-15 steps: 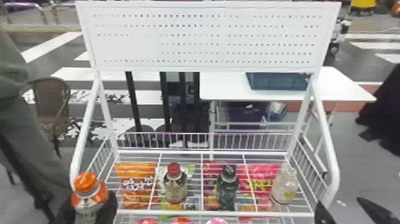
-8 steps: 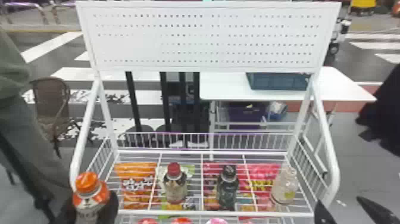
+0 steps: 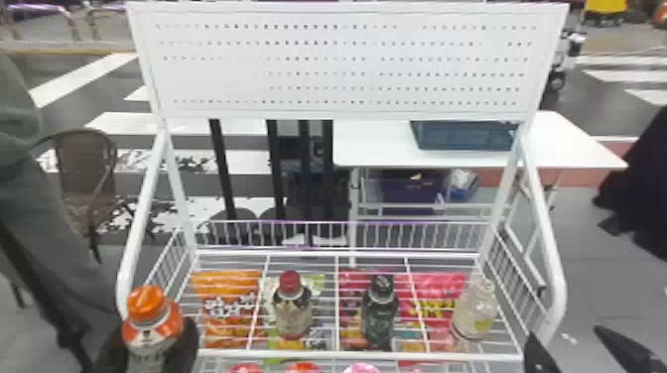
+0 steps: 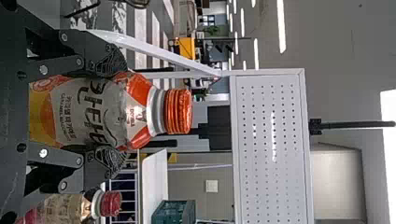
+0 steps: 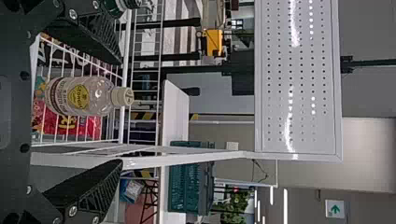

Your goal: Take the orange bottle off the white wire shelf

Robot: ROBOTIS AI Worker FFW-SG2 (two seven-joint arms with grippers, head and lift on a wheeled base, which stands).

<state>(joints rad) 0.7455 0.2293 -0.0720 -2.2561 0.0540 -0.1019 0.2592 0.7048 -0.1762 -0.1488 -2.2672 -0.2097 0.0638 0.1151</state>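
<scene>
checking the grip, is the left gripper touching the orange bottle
Touching. The left wrist view shows it: the two fingers of the left gripper press on opposite sides of the orange bottle, with no gap at either.

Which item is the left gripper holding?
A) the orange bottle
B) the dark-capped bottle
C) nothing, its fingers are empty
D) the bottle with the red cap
A: the orange bottle sits between the two fingers of the left gripper, one against each side of it.
</scene>
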